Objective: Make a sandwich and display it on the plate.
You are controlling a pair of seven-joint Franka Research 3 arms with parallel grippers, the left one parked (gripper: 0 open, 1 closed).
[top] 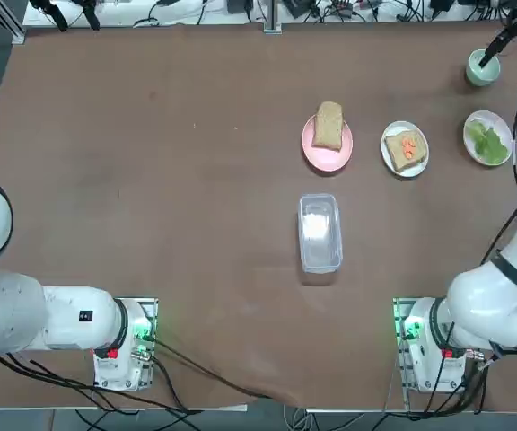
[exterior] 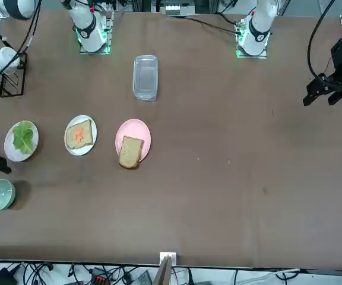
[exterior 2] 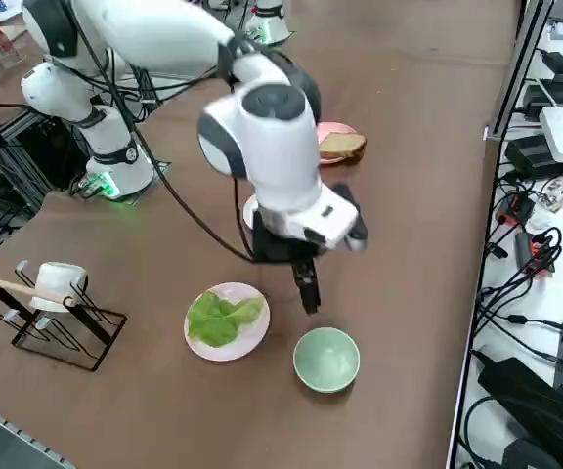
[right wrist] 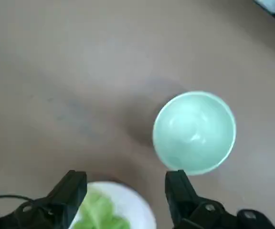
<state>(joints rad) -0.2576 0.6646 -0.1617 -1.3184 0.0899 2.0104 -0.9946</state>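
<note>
- No words, labels, brand names or numbers can be read anywhere in these views.
- The plates, bowl, clear box, arms and surface carry no legible markings.

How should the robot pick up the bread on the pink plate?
Probably from above, the open right gripper pinching the toast slice across its two long crusts. It lies flat and overhangs the pink plate, so those crusts are free.

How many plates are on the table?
3. A pink round plate holds plain toast; beside it a white round plate carries toast with carrot bits; at the row's end another white plate holds lettuce, near the right gripper with open jaws.
</note>
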